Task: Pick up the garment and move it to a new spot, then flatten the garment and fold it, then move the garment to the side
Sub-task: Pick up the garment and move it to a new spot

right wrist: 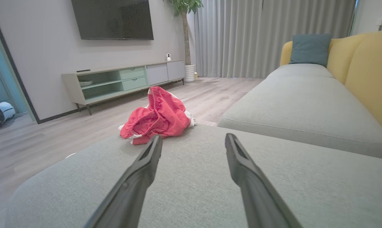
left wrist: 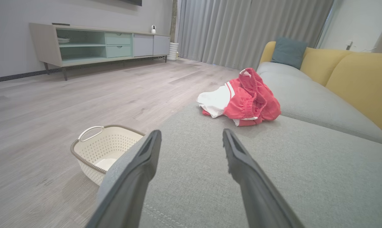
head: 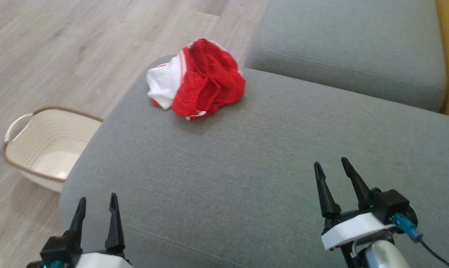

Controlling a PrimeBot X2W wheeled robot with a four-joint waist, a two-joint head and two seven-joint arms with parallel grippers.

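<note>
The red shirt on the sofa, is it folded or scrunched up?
Scrunched up. The garment lies in a wrinkly heap on the sofa cushion, no neat folds.

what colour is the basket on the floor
The basket is cream with a brown rim; it shows best in the left wrist view.
</note>
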